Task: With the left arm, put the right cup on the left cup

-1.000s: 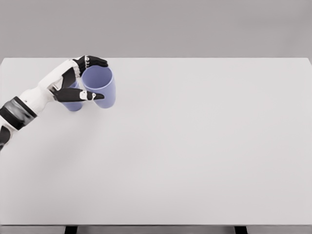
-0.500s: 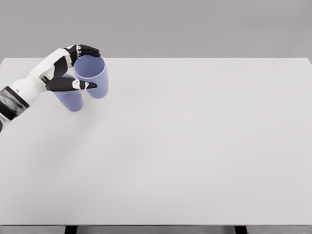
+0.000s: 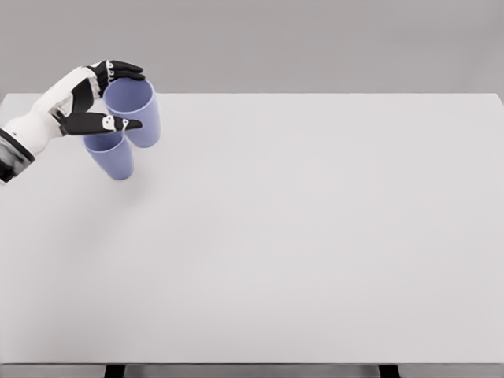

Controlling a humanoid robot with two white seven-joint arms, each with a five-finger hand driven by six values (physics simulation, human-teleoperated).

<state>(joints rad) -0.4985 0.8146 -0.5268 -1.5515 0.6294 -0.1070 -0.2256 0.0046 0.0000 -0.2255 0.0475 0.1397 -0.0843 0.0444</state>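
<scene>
1. Head view. White counter (image 3: 315,236) under a plain grey wall; only two purple cups on it or over it, both at the far left corner.
2. Landmark: standing cup (image 3: 111,157), upright on the counter, its mouth partly hidden behind the robot hand.
3. Left robot hand (image 3: 98,98) is closed round the carried cup (image 3: 135,114), dark fingers over the far rim, thumb across the near side. Carried cup is lifted, just right of and above the standing cup, overlapping it in the picture; whether they touch, cannot tell.
4. Right arm not seen.
5. Contents: carried cup's mouth faces the camera and looks empty. Standing cup's interior hidden; cannot tell.
6. Risk, my judgement: carried cup sits off to the right of the standing cup's mouth. Lowered from here, its base could catch the rim and tip the standing cup.
7. Risk: carried cup looks slightly tilted; released so, it may wedge crooked or slide off.
8. Risk: the thumb lies low, close to the standing cup's rim, and could knock it.
</scene>
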